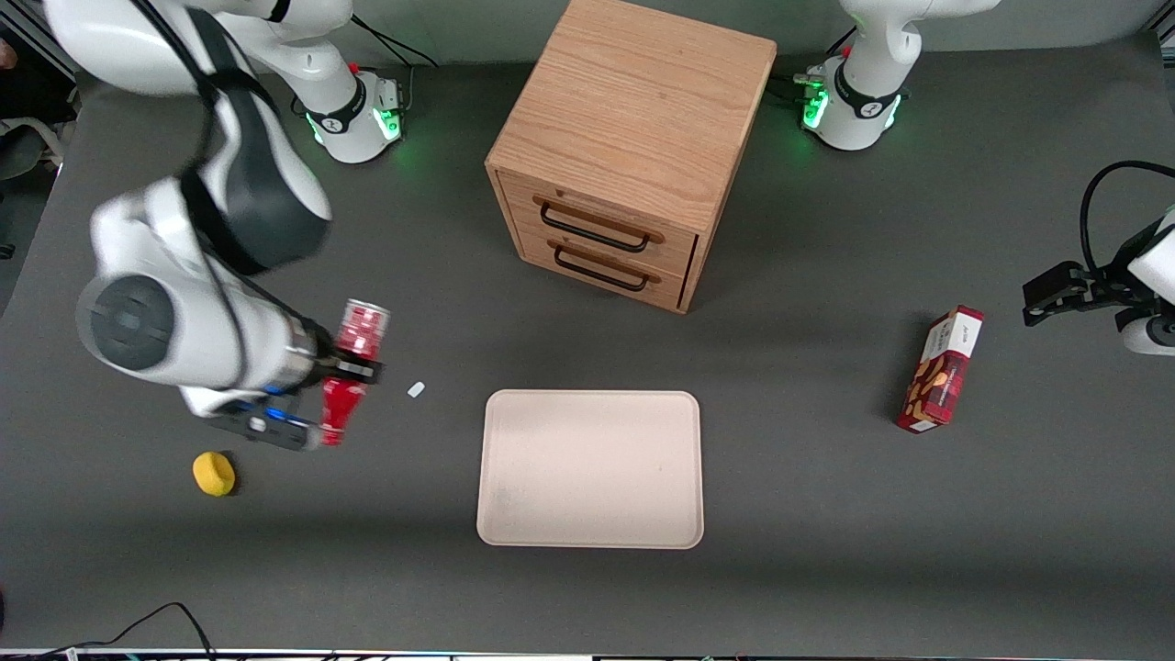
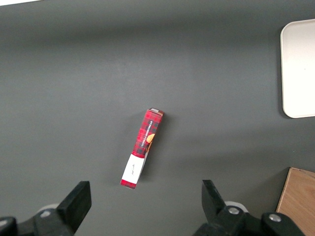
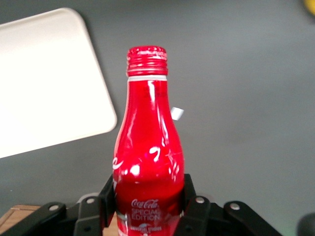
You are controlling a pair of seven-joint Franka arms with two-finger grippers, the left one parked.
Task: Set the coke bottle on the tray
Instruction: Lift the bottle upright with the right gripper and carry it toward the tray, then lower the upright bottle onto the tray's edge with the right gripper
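The coke bottle (image 1: 353, 367) sits clamped in the gripper (image 1: 347, 369) at the working arm's end of the table, its red cap (image 3: 146, 60) and narrow neck standing clear of the fingers (image 3: 191, 206); in the wrist view those black fingers press against both sides of the red body, just where the white lettering reads, so the pincer is closed on the bottle; the bottle hangs well above the table. A small white scrap (image 1: 416, 389) lies on the dark table (image 1: 826, 514) just beside the bottle, between it and the tray (image 1: 590, 468); the tray is a pale, flat rectangle with rounded corners and a low rim, lying near the bottle toward the middle of the table, with nothing on it. A yellow round object (image 1: 214, 474) rests near the gripper, closer to the front camera. A wooden drawer cabinet (image 1: 633, 138) with two dark handles stands farther from the camera than the tray; a red snack box (image 1: 941, 369) lies well apart, toward the parked arm's end.
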